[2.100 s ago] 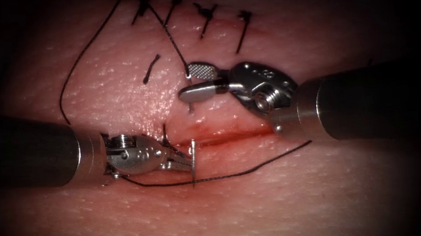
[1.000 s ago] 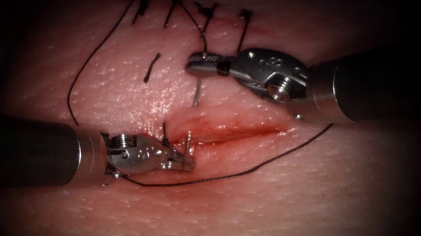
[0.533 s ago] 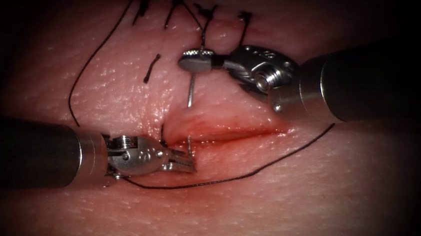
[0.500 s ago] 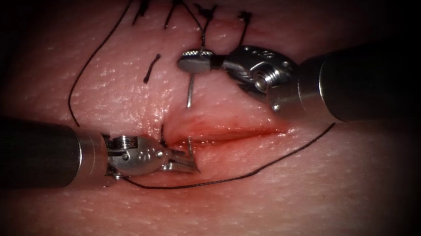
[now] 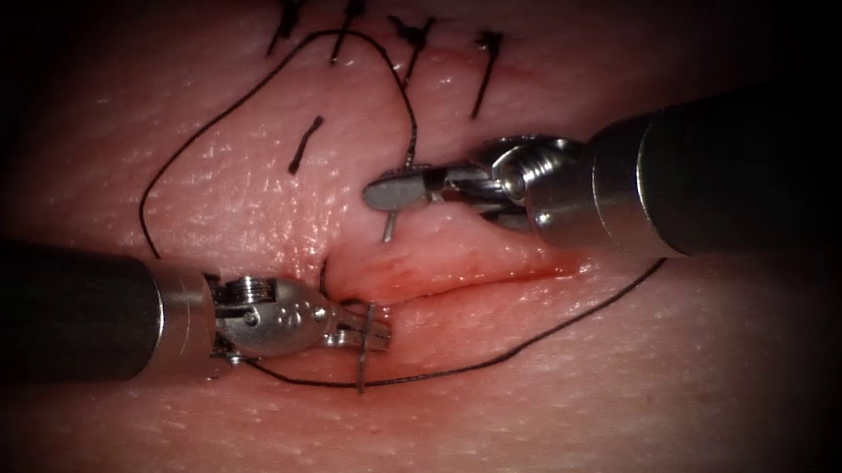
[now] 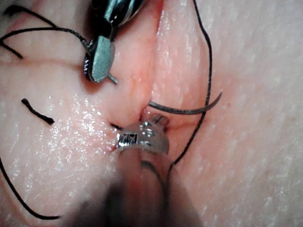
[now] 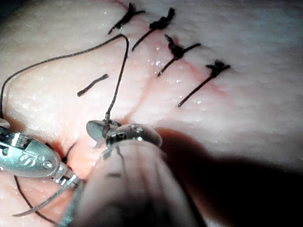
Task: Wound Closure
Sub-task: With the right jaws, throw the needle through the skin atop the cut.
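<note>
The cut runs across the tissue, with red fluid along it. My right tool sits just beyond the cut's left end, jaws shut on the curved needle's tail where the black thread joins it. The needle goes into the far edge there. Its tip part comes out on the near side, where my left tool rests beside it with shut jaws. In the left wrist view the needle arcs away from my jaws. The right wrist view shows my jaws on the tail.
Several tied stitches close the far part of the wound. A short cut end of thread lies loose on the tissue. The thread loops wide to the left, then trails along the near side to the right.
My right tool has moved down toward the cut with the needle's tail. The needle's tip part now sticks out further past my left jaws. The thread loop has sagged lower.
</note>
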Action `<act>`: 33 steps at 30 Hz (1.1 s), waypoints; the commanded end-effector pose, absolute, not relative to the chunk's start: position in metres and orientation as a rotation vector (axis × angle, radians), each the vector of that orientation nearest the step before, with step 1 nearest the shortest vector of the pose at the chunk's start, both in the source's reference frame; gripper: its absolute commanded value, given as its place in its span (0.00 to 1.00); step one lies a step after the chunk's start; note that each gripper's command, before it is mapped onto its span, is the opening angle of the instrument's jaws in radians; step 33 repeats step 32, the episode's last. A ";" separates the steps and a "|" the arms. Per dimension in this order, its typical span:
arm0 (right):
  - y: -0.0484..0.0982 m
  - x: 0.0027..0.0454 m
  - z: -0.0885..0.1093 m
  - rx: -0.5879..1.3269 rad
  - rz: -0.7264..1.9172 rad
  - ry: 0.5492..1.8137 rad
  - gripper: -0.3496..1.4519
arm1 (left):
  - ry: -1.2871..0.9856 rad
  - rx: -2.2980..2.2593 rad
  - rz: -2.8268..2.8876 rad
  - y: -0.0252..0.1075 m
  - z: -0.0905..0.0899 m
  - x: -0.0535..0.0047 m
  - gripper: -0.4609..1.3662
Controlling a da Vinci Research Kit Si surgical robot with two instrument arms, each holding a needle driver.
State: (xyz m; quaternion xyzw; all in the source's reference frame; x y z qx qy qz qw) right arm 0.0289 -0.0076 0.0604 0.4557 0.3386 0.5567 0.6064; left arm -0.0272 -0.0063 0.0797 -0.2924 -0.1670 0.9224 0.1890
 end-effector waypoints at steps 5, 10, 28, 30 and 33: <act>-0.009 0.0297 0.060 1.088 1.275 0.802 0.00 | -0.481 -0.827 2.597 -0.006 0.079 -0.0272 0.06; -0.011 0.0304 0.062 1.106 1.290 0.841 0.00 | -0.480 -0.829 2.602 -0.006 0.079 -0.0272 0.06; -0.012 0.0303 0.063 1.130 1.314 0.857 0.00 | -0.482 -0.829 2.602 -0.006 0.079 -0.0272 0.06; -0.012 0.0303 0.063 1.127 1.317 0.857 0.00 | -0.482 -0.829 2.602 -0.006 0.079 -0.0272 0.06; -0.011 0.0303 0.063 1.125 1.320 0.856 0.00 | -0.482 -0.829 2.601 -0.006 0.079 -0.0272 0.06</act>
